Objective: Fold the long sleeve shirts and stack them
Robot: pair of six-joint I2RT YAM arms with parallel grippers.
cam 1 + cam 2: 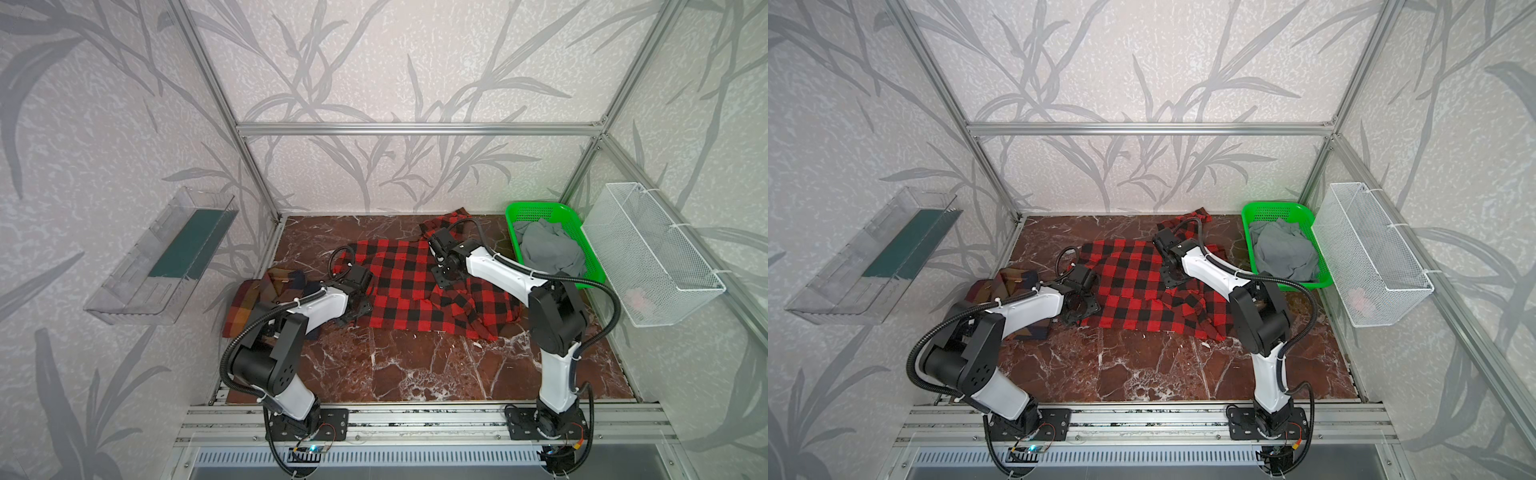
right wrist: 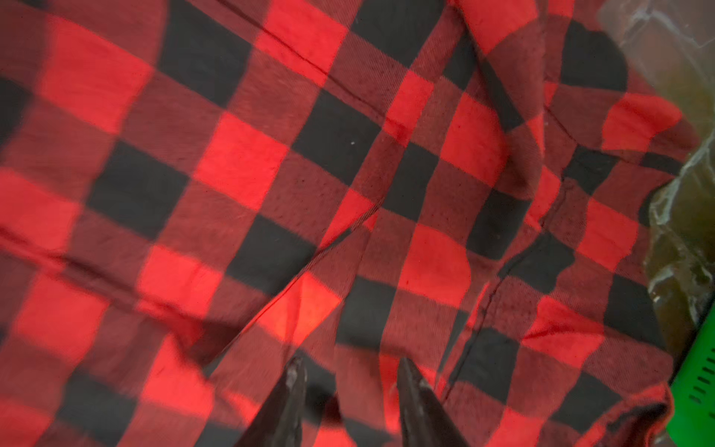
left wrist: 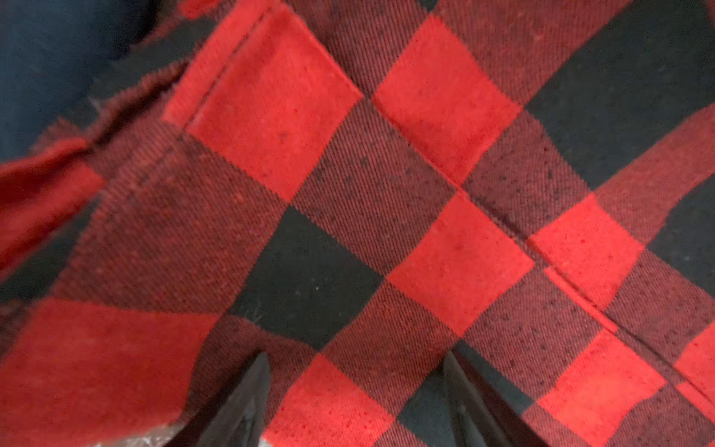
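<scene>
The red-and-black buffalo check shirt (image 1: 409, 291) (image 1: 1129, 286) lies spread and wrinkled across the middle of the marble table (image 1: 395, 365), with one sleeve trailing toward the back wall. The brown, orange and maroon plaid shirt (image 1: 249, 301) (image 1: 984, 291) lies at the left, partly under my left arm. My left gripper (image 1: 356, 312) (image 1: 1080, 312) (image 3: 356, 371) hovers open over the red shirt's left edge, nothing between its fingers. My right gripper (image 1: 442, 282) (image 1: 1169, 282) (image 2: 352, 371) is open just above the shirt's upper right part, its tips close to a raised fold.
A green basket (image 1: 540, 210) (image 1: 1279, 206) holding grey cloth stands at the back right corner, its edge also in the right wrist view (image 2: 696, 387). A white wire basket (image 1: 652, 253) hangs on the right wall. On the left wall is a clear bin (image 1: 162, 257).
</scene>
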